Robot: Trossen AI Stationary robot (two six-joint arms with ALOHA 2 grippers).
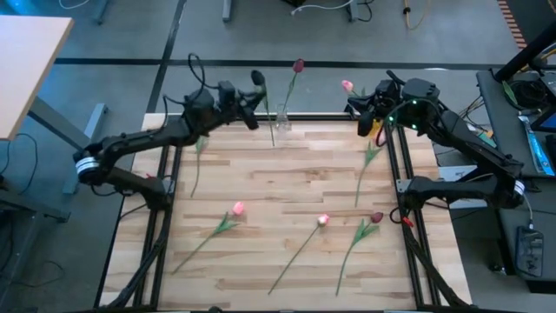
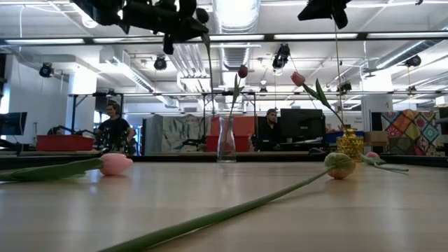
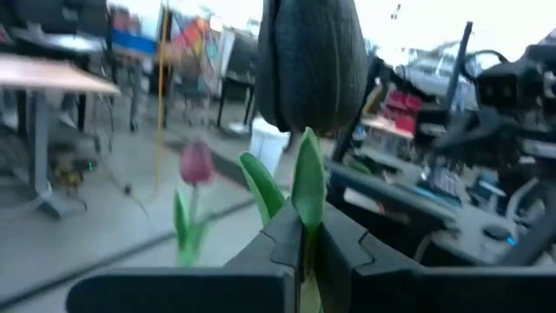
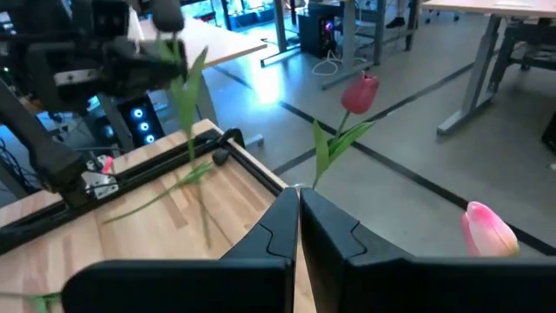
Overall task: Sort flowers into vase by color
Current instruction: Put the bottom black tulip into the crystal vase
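My left gripper (image 1: 250, 109) is raised over the table's far edge, just left of a clear glass vase (image 1: 281, 117), and is shut on a black tulip (image 1: 258, 78). A maroon tulip (image 1: 298, 65) stands in that vase by its stem. My right gripper (image 1: 363, 110) is shut and hovers above a small gold vase (image 2: 348, 145) at the far right. A pink tulip (image 2: 297, 78) leans up and to the left from the gold vase. In the right wrist view its head (image 4: 491, 230) shows beside the fingers and its stem is hidden. My left gripper pinches the dark tulip's stem just under the head, with the green leaves (image 3: 306, 187) caught between the two fingers. The fingers come level from the table's left, across the stem. The head (image 3: 308, 61) stands upright above them, and the stem (image 2: 210, 91) hangs below, clear of the table. My right gripper: a thin line (image 2: 338, 77) runs from it down to the gold vase; I cannot tell whether it touches the pink tulip.
On the table lie two pink tulips (image 1: 237, 209) (image 1: 323, 220) and a maroon one (image 1: 375, 217). There are also two stems (image 1: 195, 169) (image 1: 365, 174) whose heads are hidden under the arms. Black frame rails (image 1: 161, 217) run along both table sides. People (image 2: 115, 129) sit in the room behind.
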